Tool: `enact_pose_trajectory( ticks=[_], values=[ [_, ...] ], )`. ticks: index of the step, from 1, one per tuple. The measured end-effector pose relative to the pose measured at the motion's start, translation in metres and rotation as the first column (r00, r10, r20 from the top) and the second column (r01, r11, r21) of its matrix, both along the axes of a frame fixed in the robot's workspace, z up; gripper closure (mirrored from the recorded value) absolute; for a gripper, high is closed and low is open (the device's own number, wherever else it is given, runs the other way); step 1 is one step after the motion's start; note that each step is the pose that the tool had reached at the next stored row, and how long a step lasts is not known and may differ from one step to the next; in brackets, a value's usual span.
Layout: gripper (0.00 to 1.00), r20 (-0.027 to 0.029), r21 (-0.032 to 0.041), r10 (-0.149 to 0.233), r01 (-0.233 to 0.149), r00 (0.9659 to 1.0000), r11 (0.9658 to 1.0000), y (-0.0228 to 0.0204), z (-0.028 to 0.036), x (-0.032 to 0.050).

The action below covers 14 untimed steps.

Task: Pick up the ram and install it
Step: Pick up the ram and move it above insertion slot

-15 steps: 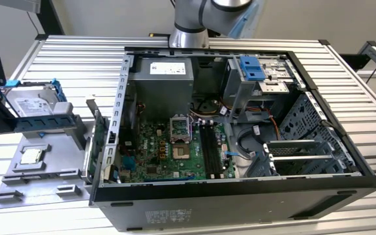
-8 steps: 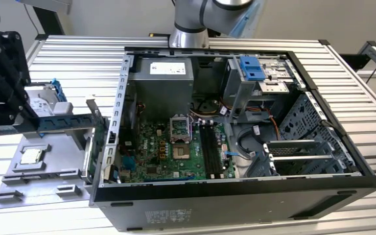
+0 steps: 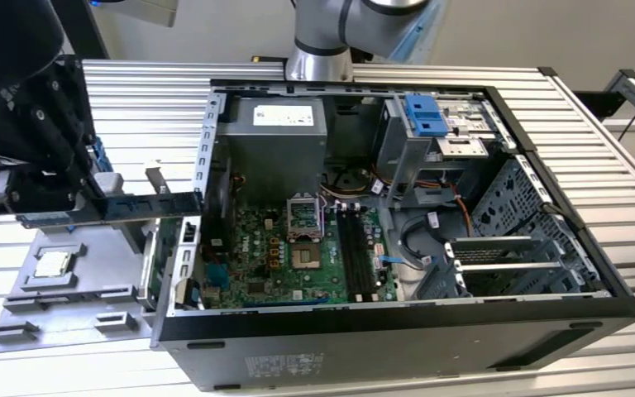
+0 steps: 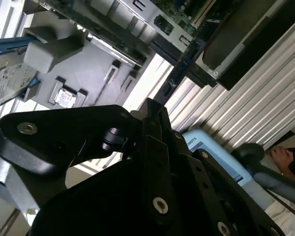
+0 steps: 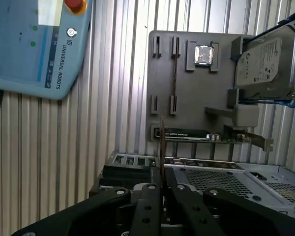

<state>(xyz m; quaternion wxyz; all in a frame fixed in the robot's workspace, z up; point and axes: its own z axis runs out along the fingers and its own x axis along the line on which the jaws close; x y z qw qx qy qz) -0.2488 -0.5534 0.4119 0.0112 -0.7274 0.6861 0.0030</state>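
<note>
Transfer step: my gripper [image 5: 161, 183], jaws clamped on the ram [image 5: 161, 145], above the tray [image 5: 187, 113]; I judge alignment with the memory slots [image 3: 353, 240] essential.

Soft daylight brightens the ribbed counter [image 3: 595, 149] in the exterior view, the computer case [image 3: 428, 351] interior shadowed; the black hand [image 5: 162, 186] reads near-silhouette in the first wrist view.

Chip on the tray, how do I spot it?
Find the open computer case; the grey tray lies beside it, on the exterior view's left. The chip lies flat on it, small, square and silver, unlike the bigger boxy drive in its blue frame.
</note>
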Motion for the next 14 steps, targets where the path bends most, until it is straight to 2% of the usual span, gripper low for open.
enact_pose_trajectory(
  ticks=[9,14],
  values=[
    [1.00,0.0000,-0.0001,-0.022,0.022,0.9998,0.9998,0.0002,-0.0018,0.0273],
    [1.00,0.0000,-0.0001,-0.026,0.026,0.9997,0.9997,0.0005,-0.0022,0.0493]
  ],
)
